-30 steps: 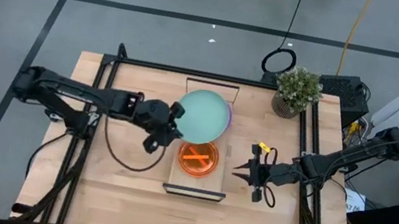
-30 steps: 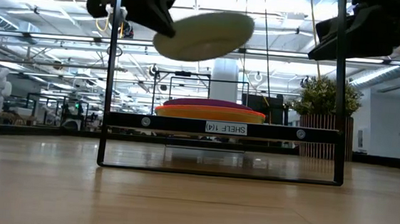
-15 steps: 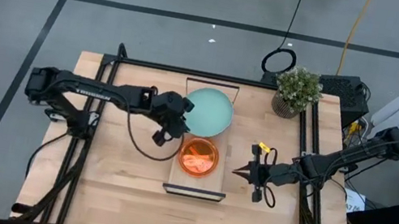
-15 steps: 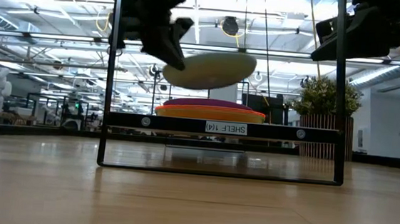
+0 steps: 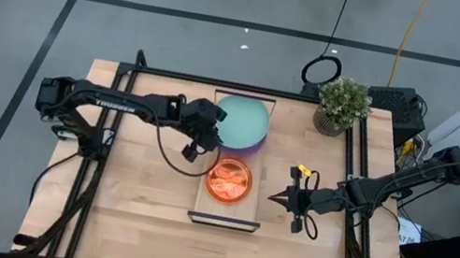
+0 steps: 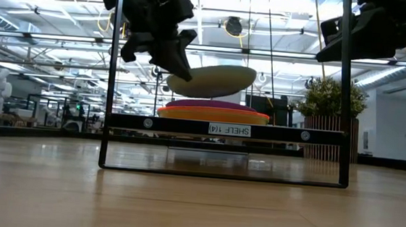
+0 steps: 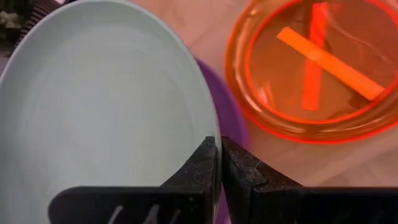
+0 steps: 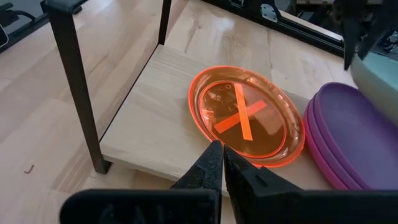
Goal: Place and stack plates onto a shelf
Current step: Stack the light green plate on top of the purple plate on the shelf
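My left gripper [image 5: 214, 130] [image 7: 219, 149] is shut on a mint-green plate [image 5: 243, 122] [image 6: 213, 80]. The plate hangs just above a stack of purple plates [image 7: 227, 106] [image 6: 214, 105] on the far half of the shelf [image 5: 224, 214]. An orange translucent plate [image 5: 228, 181] [image 8: 245, 118] sits on the shelf's near half. My right gripper [image 5: 273, 196] [image 8: 219, 149] waits shut, to the right of the shelf, touching nothing. My left gripper pinches the mint-green plate's rim [image 7: 208, 122] on its left-near side, between the two fingers. It comes from the table's left, slanting down. The plate is lifted clear of the purple stack and tilted a little, with the held side lower.
The shelf's black end frames [image 6: 112, 70] [image 6: 344, 88] stand at its near and far ends. A potted plant [image 5: 342, 104] stands at the table's far right corner. Black rails [image 5: 107, 126] run along both table sides. Bare wood lies in front of the shelf.
My left gripper has moved toward the far edge and down, turning as it went. The mint-green plate came down with it, from high above the shelf and partly over the orange plate to just above the purple stack. The right arm kept still.
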### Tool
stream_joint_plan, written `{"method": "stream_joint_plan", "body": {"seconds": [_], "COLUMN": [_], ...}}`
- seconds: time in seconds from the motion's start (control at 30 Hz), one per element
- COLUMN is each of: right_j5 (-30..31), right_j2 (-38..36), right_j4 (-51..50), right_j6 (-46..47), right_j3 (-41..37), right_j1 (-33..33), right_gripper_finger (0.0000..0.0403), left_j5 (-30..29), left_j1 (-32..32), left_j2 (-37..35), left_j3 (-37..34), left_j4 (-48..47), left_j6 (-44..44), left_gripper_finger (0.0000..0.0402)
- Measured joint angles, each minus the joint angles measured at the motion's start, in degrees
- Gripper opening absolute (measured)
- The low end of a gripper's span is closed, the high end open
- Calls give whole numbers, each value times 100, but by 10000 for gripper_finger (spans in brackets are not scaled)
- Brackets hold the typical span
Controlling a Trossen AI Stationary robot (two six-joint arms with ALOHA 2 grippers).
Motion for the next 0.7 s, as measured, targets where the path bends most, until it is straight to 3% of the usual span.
{"method": "stream_joint_plan", "body": {"seconds": [0.33, 0.7], "right_j5": [-2, 5], "right_j2": [0, -97], "right_j4": [2, 66], "right_j6": [-107, -170], "right_j3": [0, -4], "right_j1": [0, -1], "right_gripper_finger": [0, 0], "left_j5": [-7, -93], "left_j1": [180, 146], "left_j2": [277, 504], "left_j3": [-4, 0], "left_j4": [167, 365], "left_j6": [-136, -756], "left_gripper_finger": [27, 128]}}
